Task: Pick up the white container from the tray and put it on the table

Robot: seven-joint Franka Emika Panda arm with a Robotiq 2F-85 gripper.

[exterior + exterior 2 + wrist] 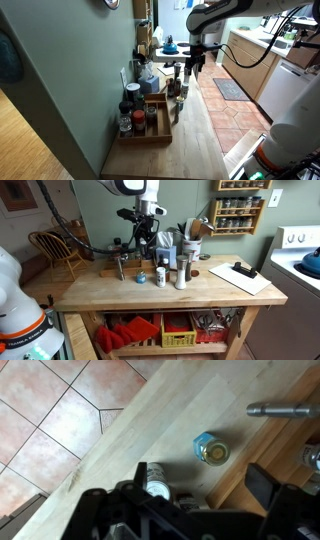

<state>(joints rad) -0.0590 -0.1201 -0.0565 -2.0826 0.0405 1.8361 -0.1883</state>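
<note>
Black two-fingered Robotiq gripper [146,240] is pictured hanging above the long counter table of pale wood planks [197,130], jaws spread wide and nothing held between them. In the wrist view its dark fingers [268,485] are seen well apart at the bottom of the frame.

The small white round container [160,276] is shown upright on the bare planks below the gripper, near a small jar with a teal rim and gold lid [211,450] and just beside a tall metal grinder [181,272]. It appears to stand outside the shallow rectangular light-wood tray [146,139], in which several spice jars are ranged. How near it stands to the tray's wall cannot be told. On that reading, the container is judged to be already on the table and not in the tray.

The container is judged light and stiff, probably plastic, with smooth curved sides that could slip under hard pads. Being narrow and upright, it is expected to topple if nudged off-centre. If it is to be lifted, hold is best taken from above, across the middle of the body below the cap. The jaws should be lined up clear of the teal-rimmed jar and closed gently.
</note>
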